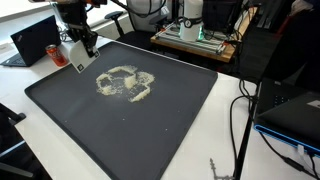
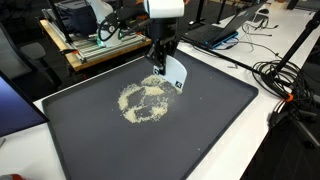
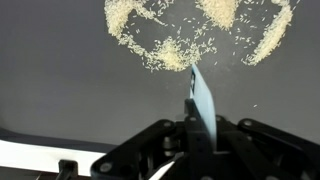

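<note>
Exterior views both show us the largest item first: a white table (image 1: 228, 125) carrying a wide dark tray (image 1: 150, 135) with a low raised rim, the only open container in the work area. Its contents are limited to one patch of pale rice-like grains (image 1: 106, 86), spread in a rough ring with bare tray at its middle and lying off-centre, toward the side where the arm stands; we see no grains beyond the rim. The gripper (image 2: 160, 60) hangs over the tray beside this ring, its jaws clamped on a white card (image 2: 174, 76) that points downward. In the wrist view the card (image 3: 200, 95) appears edge-on, its tip just beside the nearest arc of grains (image 3: 172, 55); the tip does not touch the tray floor. We judge the step in hand to be holding the card raised above the tray, ahead of a push through the grains. The next move, in our judgement, calls for the card's lower edge to sit flat on the tray floor, a firm grip so the card does not twist, and a stroke slow enough that grains gather rather than scatter over the rim. Off the tray in an exterior view stand a laptop (image 1: 30, 40) and, smaller, a red can (image 1: 54, 52), whose contents we cannot see
</note>
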`<state>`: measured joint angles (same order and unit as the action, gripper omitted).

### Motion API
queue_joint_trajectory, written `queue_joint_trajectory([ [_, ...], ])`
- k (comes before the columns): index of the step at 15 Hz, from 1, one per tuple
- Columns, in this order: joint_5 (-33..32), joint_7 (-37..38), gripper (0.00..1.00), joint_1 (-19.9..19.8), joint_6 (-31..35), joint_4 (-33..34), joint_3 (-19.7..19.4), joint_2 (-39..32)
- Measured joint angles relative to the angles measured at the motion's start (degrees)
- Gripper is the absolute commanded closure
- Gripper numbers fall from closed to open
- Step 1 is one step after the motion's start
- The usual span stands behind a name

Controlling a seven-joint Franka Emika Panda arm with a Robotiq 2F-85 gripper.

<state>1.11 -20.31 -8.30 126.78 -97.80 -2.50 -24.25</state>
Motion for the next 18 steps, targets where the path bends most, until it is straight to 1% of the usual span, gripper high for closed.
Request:
queue_joint_trajectory([
  [3,0.6,0.1,0.99,-0.9,-1.8,5.1,0.0,-4.2],
  [6,1.4,0.1,0.99,-3.1,-3.0,7.8,0.0,-7.2],
  [11,1.3,-0.8,0.99,-6.4,-9.6,8.1,-0.6,-8.7],
  [15,1.5,-0.8,0.99,-7.6,-13.4,8.1,-0.8,-8.7],
  [18,4.3,-1.3,0.99,-9.4,-14.9,8.0,-0.7,-8.7],
])
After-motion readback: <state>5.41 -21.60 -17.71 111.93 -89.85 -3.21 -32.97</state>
